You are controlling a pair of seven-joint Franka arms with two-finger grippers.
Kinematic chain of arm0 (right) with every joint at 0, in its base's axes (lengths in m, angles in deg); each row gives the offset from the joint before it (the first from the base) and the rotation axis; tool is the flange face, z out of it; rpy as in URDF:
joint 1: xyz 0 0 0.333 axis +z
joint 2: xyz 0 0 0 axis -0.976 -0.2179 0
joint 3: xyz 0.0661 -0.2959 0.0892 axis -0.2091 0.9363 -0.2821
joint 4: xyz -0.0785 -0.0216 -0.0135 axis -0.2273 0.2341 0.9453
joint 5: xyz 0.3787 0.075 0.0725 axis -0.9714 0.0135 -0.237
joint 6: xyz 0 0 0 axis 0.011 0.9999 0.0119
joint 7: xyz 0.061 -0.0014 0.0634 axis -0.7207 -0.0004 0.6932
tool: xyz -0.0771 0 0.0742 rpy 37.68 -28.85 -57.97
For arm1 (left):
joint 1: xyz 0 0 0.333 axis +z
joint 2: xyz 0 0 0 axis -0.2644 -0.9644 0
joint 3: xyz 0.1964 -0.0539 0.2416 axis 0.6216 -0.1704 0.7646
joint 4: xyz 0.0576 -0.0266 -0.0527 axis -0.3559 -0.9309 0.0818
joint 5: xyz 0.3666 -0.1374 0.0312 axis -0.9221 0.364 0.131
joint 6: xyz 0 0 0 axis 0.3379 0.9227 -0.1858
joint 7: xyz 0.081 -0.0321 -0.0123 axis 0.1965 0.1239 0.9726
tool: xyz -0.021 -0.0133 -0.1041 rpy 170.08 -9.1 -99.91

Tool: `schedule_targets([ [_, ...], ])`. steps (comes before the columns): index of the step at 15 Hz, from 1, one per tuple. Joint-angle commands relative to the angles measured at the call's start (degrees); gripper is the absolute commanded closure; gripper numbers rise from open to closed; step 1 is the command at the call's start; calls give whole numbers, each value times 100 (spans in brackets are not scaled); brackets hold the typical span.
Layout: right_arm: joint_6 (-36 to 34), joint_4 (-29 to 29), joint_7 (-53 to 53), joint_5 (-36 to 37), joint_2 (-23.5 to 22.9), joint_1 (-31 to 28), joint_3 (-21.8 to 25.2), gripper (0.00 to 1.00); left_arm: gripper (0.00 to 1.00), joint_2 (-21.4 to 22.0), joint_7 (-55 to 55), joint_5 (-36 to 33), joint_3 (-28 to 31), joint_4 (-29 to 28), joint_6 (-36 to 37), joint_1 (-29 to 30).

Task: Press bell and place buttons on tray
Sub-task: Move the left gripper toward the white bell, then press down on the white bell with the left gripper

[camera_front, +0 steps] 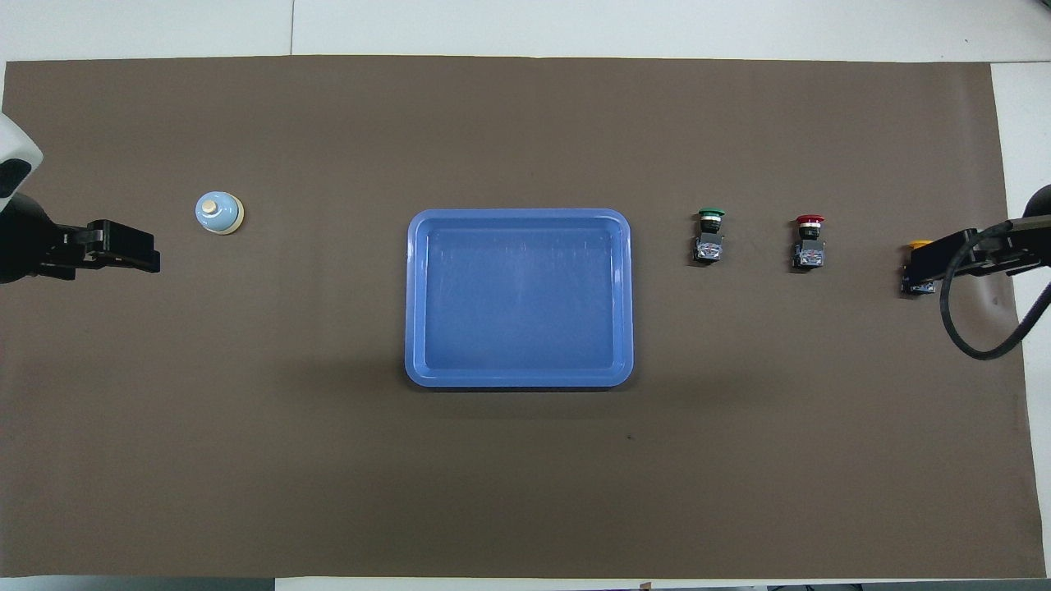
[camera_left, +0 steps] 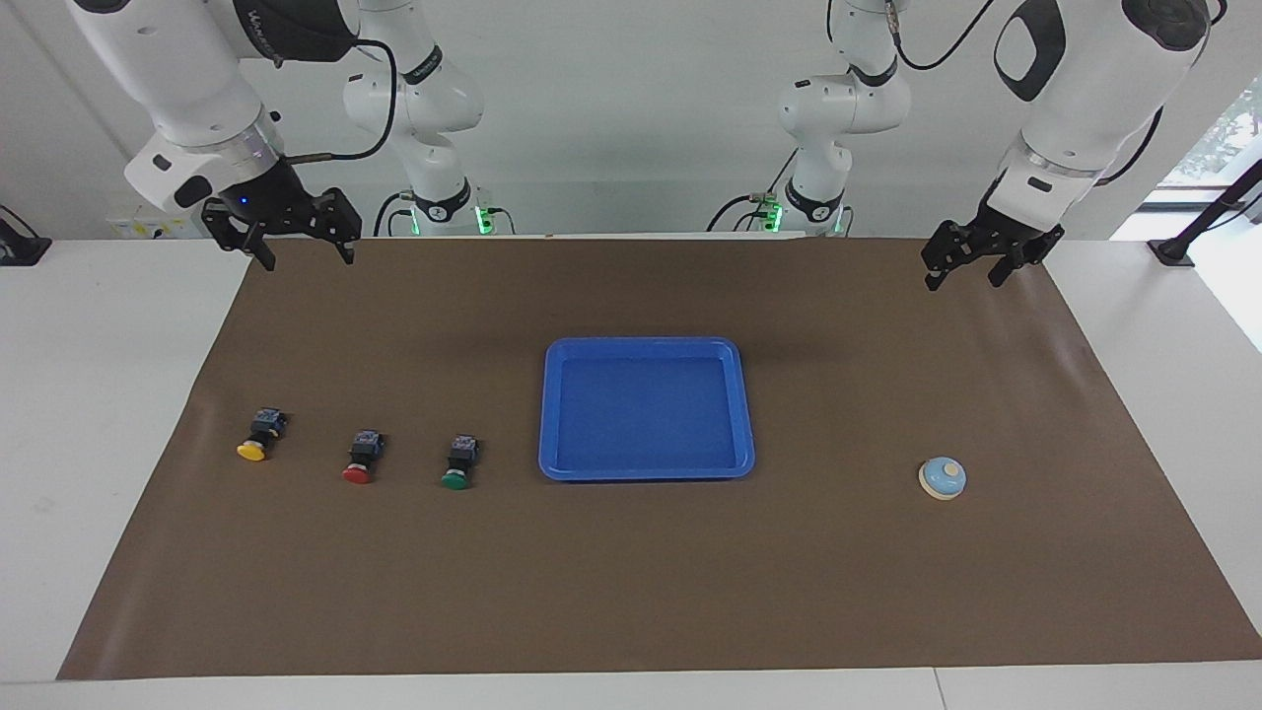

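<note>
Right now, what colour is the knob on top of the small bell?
Cream, on the small round light-blue dome bell; clearest in the overhead view.

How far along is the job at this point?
Nothing looks done. The tray is empty, and the yellow button, red button and green button lie on the mat beside it. The bell stands untouched. The left gripper and right gripper hang open, holding nothing.

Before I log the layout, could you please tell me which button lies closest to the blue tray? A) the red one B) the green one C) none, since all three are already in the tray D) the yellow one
B: the green button lies on the brown mat right beside the tray, with the red button next along and the yellow button last in the row.
</note>
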Motion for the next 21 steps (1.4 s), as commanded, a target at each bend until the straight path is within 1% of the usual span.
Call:
schedule_targets([
  [1,40,-132,-84,66,118,-101,-76,0,86,-241,-34,-38,30,-135,-488,-59],
  [2,40,-132,-84,66,118,-101,-85,0,100,-408,-34,-38,30,-126,-690,-15],
  [4,40,-132,-84,66,118,-101,-85,0,100,-846,-34,-64,38,-74,-1121,29],
  [5,40,-132,-84,66,118,-101,-85,0,100,-1119,-34,-99,38,22,-1314,38],
  [8,40,-132,-84,66,118,-101,-76,0,100,-1752,-34,-179,73,225,-1990,117],
  [9,40,-132,-84,66,118,-101,-85,0,100,-1893,-34,-170,73,277,-2115,256],
  [10,40,-132,-84,66,118,-101,-85,0,100,-2130,-34,-179,73,417,-2151,327],
  [11,40,-132,-84,66,118,-101,-85,0,100,-2306,-34,-188,73,488,-2203,328],
  [12,40,-132,-84,66,118,-101,-85,0,100,-2369,-34,-188,82,463,-2352,346],
  [14,40,-132,-84,66,118,-101,-85,0,100,-2396,-26,-196,82,156,-2729,442],
  [15,40,-132,-84,66,118,-101,-85,0,100,-2457,-26,-196,82,138,-2835,442],
  [19,40,-132,-84,66,118,-101,-85,0,100,-2571,-17,-196,82,146,-2907,407],
  [21,40,-132,-84,66,118,-101,-85,0,100,-2589,1,-196,82,33,-3099,390],
])
